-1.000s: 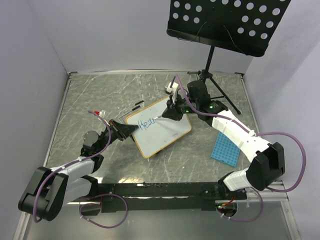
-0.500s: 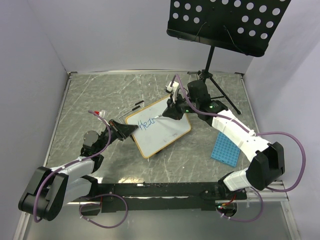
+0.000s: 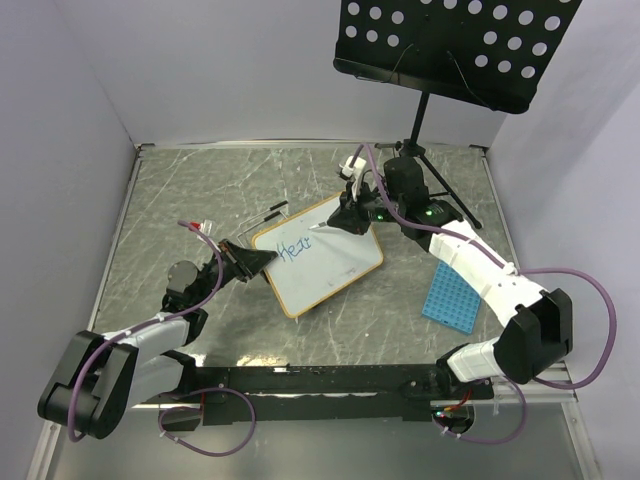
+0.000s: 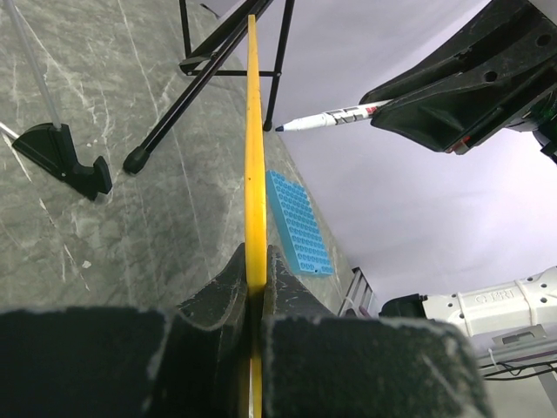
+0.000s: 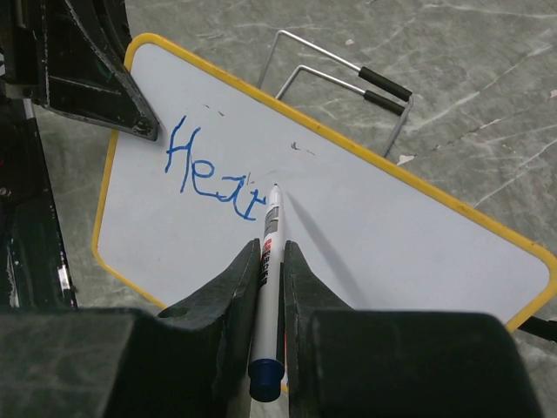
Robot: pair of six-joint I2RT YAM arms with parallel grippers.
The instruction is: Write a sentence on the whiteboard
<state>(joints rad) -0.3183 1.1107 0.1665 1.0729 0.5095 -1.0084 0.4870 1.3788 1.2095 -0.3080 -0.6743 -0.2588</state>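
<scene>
The whiteboard (image 3: 335,265) stands tilted on the table, white with a yellow-orange frame. My left gripper (image 3: 256,259) is shut on its left edge; the left wrist view shows the frame edge-on (image 4: 254,157) between the jaws (image 4: 255,261). My right gripper (image 3: 346,217) is shut on a white marker (image 5: 271,222) with a blue end. The marker tip hovers just off the board (image 5: 383,231), right of the blue lettering (image 5: 213,170), one word starting with "H". The marker also shows in the left wrist view (image 4: 335,117), its tip apart from the board.
A blue grid tray (image 3: 453,296) lies right of the board. A black perforated music stand (image 3: 455,45) rises at the back, its tripod legs (image 3: 445,195) behind the right arm. The board's wire support (image 5: 348,83) sticks out behind it. Walls ring the table.
My right gripper has risen a little with the marker, and the blue word has gained a stroke. The left gripper and the board have not moved.
</scene>
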